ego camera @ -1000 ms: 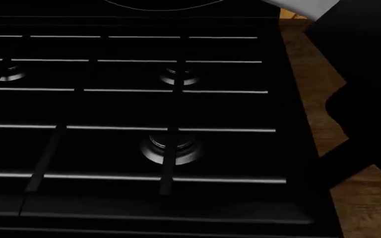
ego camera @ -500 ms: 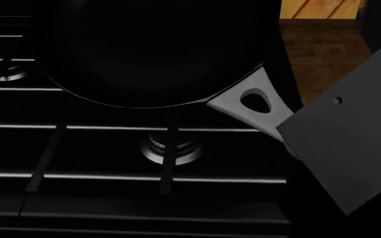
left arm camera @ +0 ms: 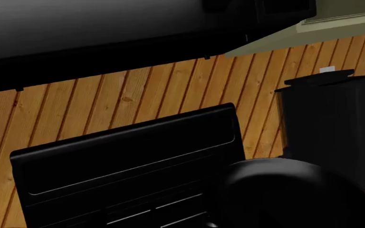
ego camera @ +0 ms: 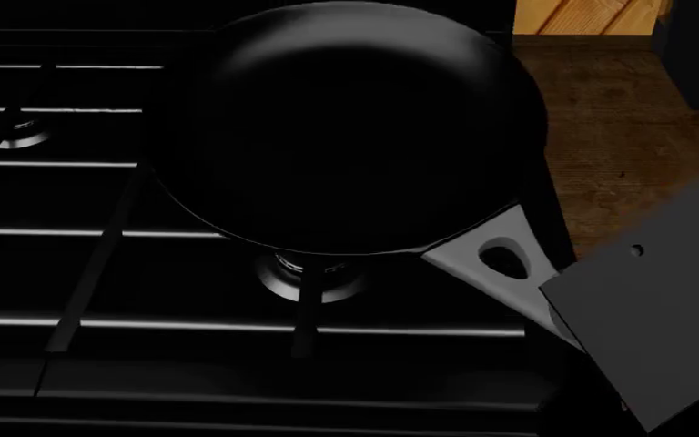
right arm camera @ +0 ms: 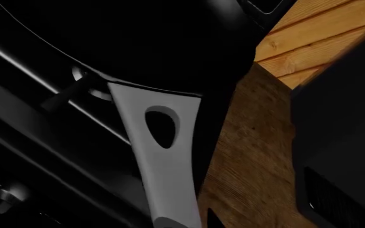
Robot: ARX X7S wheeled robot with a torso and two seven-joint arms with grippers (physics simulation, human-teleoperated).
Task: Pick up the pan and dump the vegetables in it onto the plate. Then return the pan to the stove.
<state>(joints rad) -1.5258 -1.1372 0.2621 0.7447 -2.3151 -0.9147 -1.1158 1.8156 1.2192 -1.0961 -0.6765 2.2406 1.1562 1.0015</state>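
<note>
The black pan is over the right side of the stove, above its front right burner; I cannot tell if it rests on the grates. The pan is empty. Its light-grey handle points to the front right and disappears under my right arm's grey housing. In the right wrist view the pan and its handle run down into my right gripper, which is shut on the handle's end. The artichoke and the plate are out of view. My left gripper's fingers do not show.
A dark wooden counter lies right of the stove, with a plank wall behind. The left wrist view shows a plank wall, a black panel and a black appliance. A stove knob shows below the grates.
The pan has come into view from the back and moved forward and to the right over the front right burner. The right arm moved with it.
</note>
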